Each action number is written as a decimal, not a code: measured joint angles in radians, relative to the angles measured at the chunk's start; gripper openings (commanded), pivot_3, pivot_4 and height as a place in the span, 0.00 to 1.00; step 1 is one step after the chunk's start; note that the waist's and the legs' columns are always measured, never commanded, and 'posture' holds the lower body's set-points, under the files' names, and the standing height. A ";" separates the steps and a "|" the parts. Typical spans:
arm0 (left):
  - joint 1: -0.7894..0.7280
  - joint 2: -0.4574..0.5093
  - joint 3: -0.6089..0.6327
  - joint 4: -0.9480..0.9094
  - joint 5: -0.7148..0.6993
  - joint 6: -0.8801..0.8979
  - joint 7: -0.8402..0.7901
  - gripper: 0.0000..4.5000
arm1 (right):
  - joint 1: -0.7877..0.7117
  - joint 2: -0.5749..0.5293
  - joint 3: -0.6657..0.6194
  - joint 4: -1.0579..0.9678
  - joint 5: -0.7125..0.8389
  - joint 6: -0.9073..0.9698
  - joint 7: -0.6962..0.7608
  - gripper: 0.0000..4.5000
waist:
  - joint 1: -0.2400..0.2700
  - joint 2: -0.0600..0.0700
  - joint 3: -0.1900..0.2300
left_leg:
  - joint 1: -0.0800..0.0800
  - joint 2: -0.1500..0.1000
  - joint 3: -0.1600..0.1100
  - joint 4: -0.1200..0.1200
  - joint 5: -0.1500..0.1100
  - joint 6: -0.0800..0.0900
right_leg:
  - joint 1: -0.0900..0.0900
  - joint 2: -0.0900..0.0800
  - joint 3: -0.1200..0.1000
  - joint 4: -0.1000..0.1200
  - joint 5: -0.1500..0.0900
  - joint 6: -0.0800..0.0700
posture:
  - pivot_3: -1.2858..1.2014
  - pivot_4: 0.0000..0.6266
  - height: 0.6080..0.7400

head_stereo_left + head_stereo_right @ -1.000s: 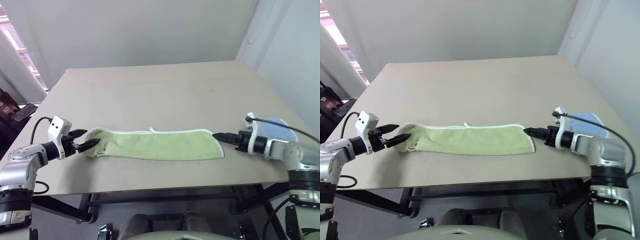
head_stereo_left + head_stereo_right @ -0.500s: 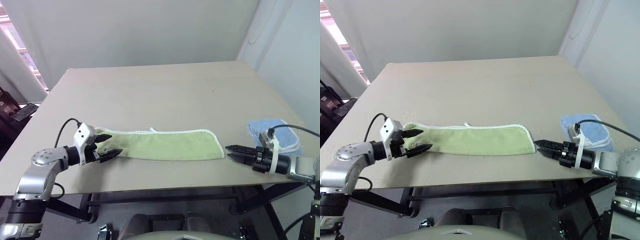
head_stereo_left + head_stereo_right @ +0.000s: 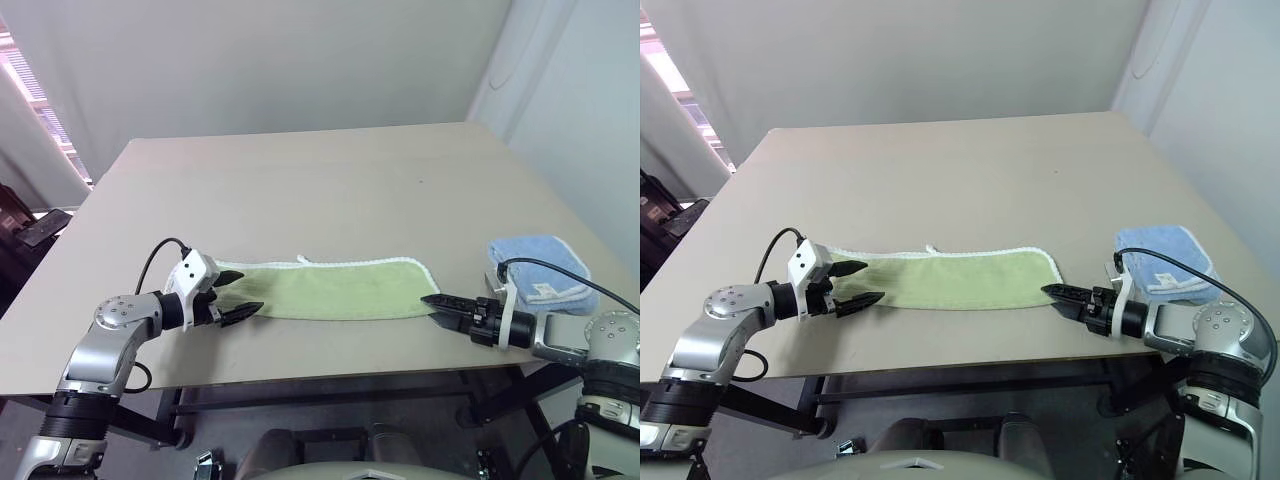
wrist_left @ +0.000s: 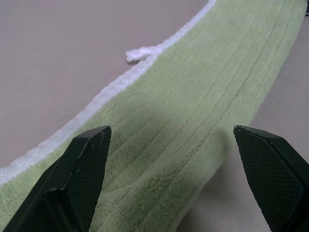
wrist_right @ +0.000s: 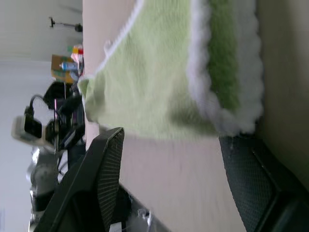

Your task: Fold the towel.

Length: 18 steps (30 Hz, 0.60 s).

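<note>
The towel [image 3: 330, 290] lies as a long light green strip with white edging across the near part of the table, its small white loop [image 4: 140, 52] on the far edge. My left gripper [image 3: 250, 291] is open at the towel's left end, with one finger [image 4: 82, 169] over the cloth and the other by its near edge. My right gripper [image 3: 430, 300] points at the towel's right end. It is open, and the white-edged end [image 5: 222, 82] lies between its fingers [image 5: 104, 174].
A folded light blue cloth [image 3: 540, 268] lies at the table's right edge, just beyond my right arm. The beige table [image 3: 300, 190] stretches far behind the towel. Its front edge runs close under both grippers.
My left gripper slid right onto the towel's left end. My right gripper dropped toward the front edge, rolled, then came back in to the towel's right end.
</note>
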 measured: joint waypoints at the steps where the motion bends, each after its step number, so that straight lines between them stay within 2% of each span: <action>1: 0.003 0.000 0.000 -0.004 -0.001 0.001 0.000 0.95 | -0.009 0.011 -0.013 0.002 -0.006 0.000 -0.015 0.71 | 0.001 0.000 0.000 | 0.000 0.000 0.000 0.000 0.000 0.000 | 0.000 0.000 0.000 0.000 0.000 0.000 | 0.52 0.00 1.00; 11: 0.014 0.007 0.000 -0.007 0.003 -0.001 0.007 0.95 | -0.043 0.079 -0.113 0.030 -0.036 0.003 -0.095 0.71 | 0.002 0.000 0.000 | 0.000 0.000 0.000 0.000 0.000 0.000 | 0.000 0.000 0.000 0.000 0.000 0.000 | 0.52 0.00 1.00; 14: 0.015 0.007 0.000 -0.005 0.009 -0.006 0.007 0.95 | -0.040 0.090 -0.137 0.030 -0.039 0.003 -0.109 0.58 | 0.002 0.000 0.000 | 0.000 0.000 0.000 0.000 0.000 0.000 | 0.000 0.000 0.000 -0.001 0.000 0.000 | 0.52 0.00 1.00; 18: 0.015 0.007 0.000 0.001 0.020 -0.015 0.006 0.95 | -0.025 0.093 -0.154 0.026 -0.041 0.004 -0.126 0.27 | 0.003 0.000 0.000 | -0.001 0.000 0.000 -0.001 0.000 0.000 | -0.001 0.000 0.000 -0.001 0.000 0.000 | 0.52 0.00 1.00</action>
